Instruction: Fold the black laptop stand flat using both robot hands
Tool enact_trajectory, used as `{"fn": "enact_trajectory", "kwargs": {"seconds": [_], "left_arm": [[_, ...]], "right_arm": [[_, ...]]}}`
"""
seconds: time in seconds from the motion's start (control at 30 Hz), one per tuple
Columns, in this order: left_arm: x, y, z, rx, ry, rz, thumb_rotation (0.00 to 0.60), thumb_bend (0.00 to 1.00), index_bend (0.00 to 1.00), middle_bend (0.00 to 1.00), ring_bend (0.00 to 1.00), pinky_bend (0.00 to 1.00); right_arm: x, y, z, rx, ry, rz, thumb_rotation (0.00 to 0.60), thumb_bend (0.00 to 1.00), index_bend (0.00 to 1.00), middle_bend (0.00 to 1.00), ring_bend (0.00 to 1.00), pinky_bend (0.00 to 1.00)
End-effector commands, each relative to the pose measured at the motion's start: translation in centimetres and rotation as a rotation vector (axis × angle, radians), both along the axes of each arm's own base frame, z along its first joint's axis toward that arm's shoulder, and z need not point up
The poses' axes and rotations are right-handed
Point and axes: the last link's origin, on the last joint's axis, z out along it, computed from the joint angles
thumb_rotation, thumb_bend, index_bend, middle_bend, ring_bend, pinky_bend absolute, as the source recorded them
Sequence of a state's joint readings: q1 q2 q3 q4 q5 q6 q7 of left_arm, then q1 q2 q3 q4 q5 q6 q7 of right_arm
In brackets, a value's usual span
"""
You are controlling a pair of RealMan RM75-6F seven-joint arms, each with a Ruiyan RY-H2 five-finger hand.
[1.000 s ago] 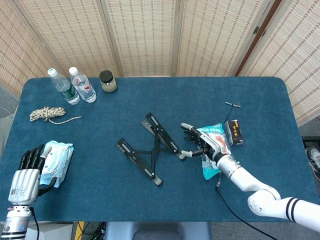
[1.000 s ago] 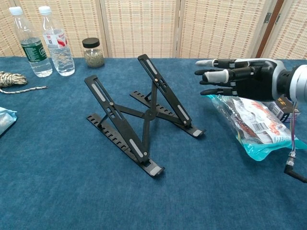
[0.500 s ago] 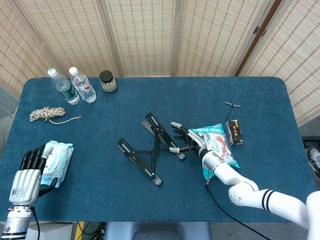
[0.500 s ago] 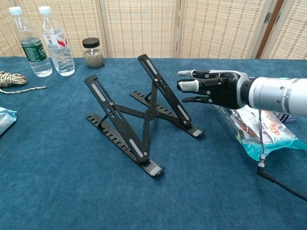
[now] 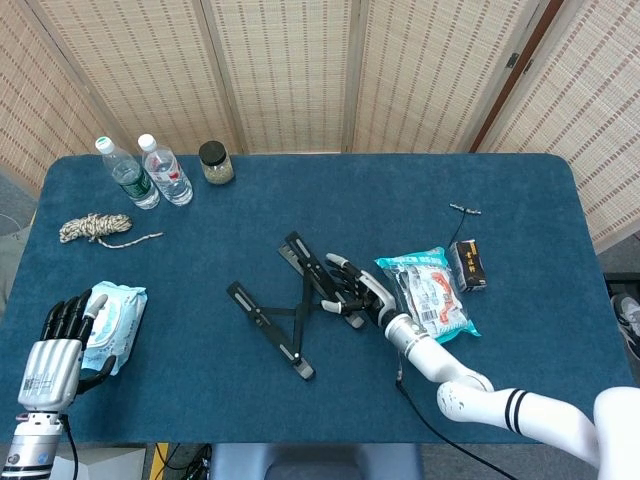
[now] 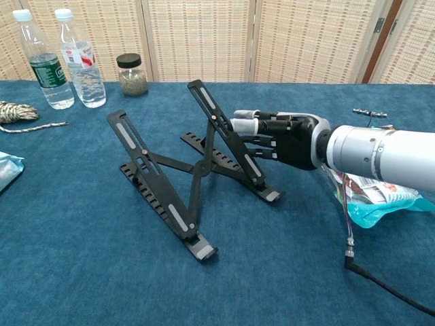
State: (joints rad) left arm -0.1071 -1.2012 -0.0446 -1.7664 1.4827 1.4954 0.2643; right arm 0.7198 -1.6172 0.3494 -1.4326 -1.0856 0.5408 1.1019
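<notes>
The black laptop stand (image 5: 300,311) stands unfolded near the table's middle, its two rails raised and joined by crossed struts (image 6: 198,167). My right hand (image 5: 358,292) reaches in from the right with its fingers (image 6: 246,125) stretched out and apart, touching the stand's right rail (image 6: 211,109). It holds nothing. My left hand (image 5: 58,340) lies far off at the table's front left corner, fingers apart, beside a wet-wipes pack (image 5: 115,312). The chest view does not show the left hand.
Two water bottles (image 5: 128,172) (image 5: 166,170) and a jar (image 5: 215,162) stand at the back left, with a coil of rope (image 5: 95,228) in front of them. A snack bag (image 5: 430,295), a small dark packet (image 5: 468,264) and a black cable (image 6: 380,282) lie right of the stand.
My right hand has moved left from over the snack bag to the stand's right rail. The stand has shifted a little to the left. The left hand has stayed put.
</notes>
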Motion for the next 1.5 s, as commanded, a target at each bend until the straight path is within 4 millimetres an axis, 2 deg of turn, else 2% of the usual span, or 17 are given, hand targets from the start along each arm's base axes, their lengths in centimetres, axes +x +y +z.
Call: {"fn": "enact_trajectory", "kwargs": {"seconds": [0.03,0.33,0.43,0.53,0.73,1.0,1.33,1.5], "left_arm": [[0.0,0.0,0.0,-0.001,-0.001,-0.004,0.6,0.27,0.08,0.02,0.03,0.0],[0.0,0.0,-0.2,-0.008,0.0,-0.006,0.6,0.27,0.08,0.02,0.03,0.0],[0.1,0.2,-0.3,-0.013,0.001,-0.008,0.6,0.27,0.08,0.02,0.03,0.0],[0.1,0.2,-0.4,-0.017,0.001,-0.011,0.6,0.27,0.08,0.02,0.03,0.0],[0.1,0.3,-0.6,-0.022,0.002,-0.01,0.6,0.27,0.08,0.02,0.03,0.0],[0.1,0.5,-0.7,-0.023,0.002,-0.006,0.6,0.27,0.08,0.02,0.03,0.0],[-0.1,0.3,-0.4,-0.014,0.005,0.008,0.6,0.27,0.08,0.02,0.03,0.0],[-0.2,0.2,-0.3,-0.012,0.005,0.013,0.6,0.27,0.08,0.02,0.03,0.0]], "right_arm": [[0.2,1.4,0.2,0.014,-0.02,-0.018,0.6,0.0,0.0,0.05,0.0,0.12],[0.6,5.9,1.4,0.09,-0.041,-0.059,0.6,0.0,0.0,0.01,0.0,0.11],[0.5,6.9,2.0,0.097,-0.018,-0.045,0.6,0.0,0.0,0.0,0.0,0.11],[0.1,6.9,2.6,0.086,0.008,-0.034,0.6,0.0,0.0,0.0,0.0,0.11],[-0.8,6.1,3.5,0.039,0.038,-0.042,0.6,0.0,0.0,0.0,0.0,0.09],[-1.0,2.9,4.2,-0.051,0.042,-0.051,0.6,0.0,0.0,0.0,0.0,0.09],[1.3,-0.4,3.3,-0.044,0.009,0.016,0.6,0.0,0.0,0.0,0.0,0.09],[2.3,-1.1,2.4,-0.028,0.002,0.038,0.6,0.02,0.0,0.07,0.0,0.09]]}}
